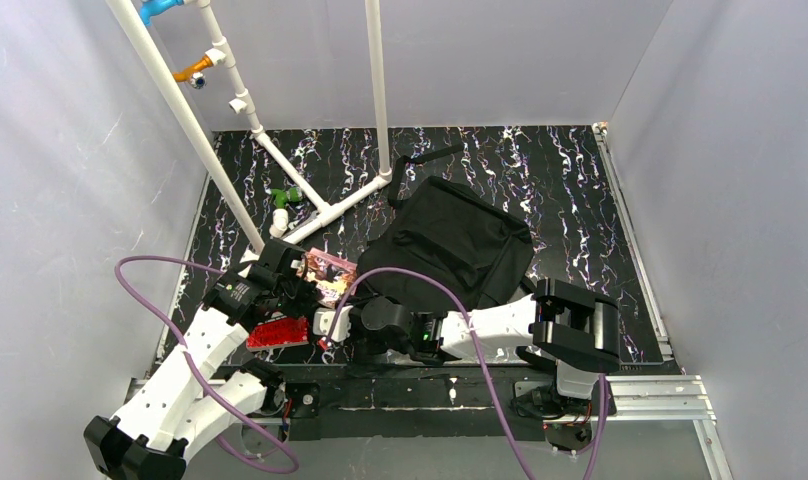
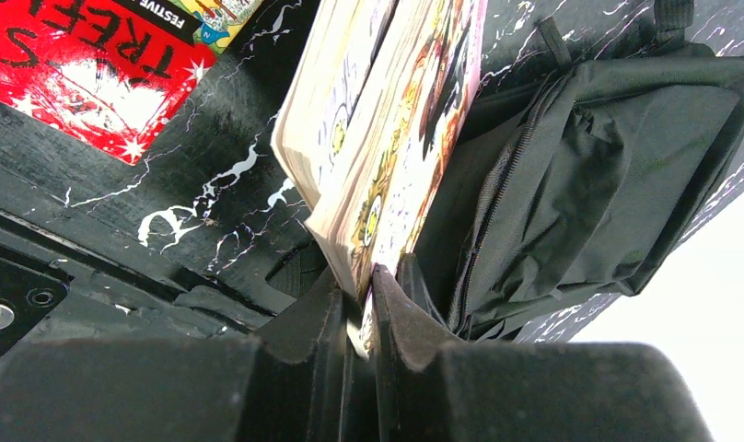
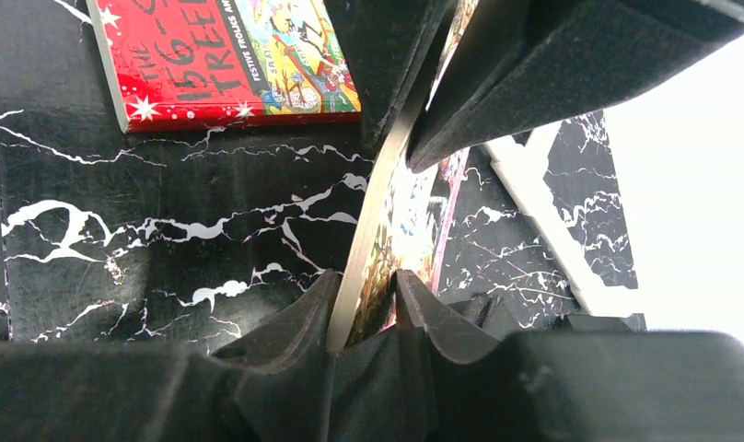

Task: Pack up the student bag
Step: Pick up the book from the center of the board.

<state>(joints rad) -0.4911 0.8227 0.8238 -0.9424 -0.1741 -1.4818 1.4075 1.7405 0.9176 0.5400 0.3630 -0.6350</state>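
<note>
The student bag [image 1: 450, 245], black and soft, lies mid-table; in the left wrist view the bag [image 2: 608, 166] shows its zipper and gaping mouth. My left gripper [image 2: 361, 276] is shut on the lower edge of a colourful paperback book [image 2: 387, 138], held upright beside the bag's mouth. From above, the left gripper [image 1: 298, 280] and the book [image 1: 327, 273] sit at the bag's near-left corner. My right gripper [image 3: 366, 281] straddles the same book [image 3: 396, 221], a finger close to each face, with black fabric [image 3: 368, 368] low between them. Whether the right fingers press the book is unclear.
A red book [image 1: 277, 332] lies flat on the black marbled table [image 1: 560, 180], near the left arm; it is the red book [image 3: 221, 55] in the right wrist view. A white pipe frame [image 1: 310, 195] and a green valve [image 1: 285, 197] stand at the back left.
</note>
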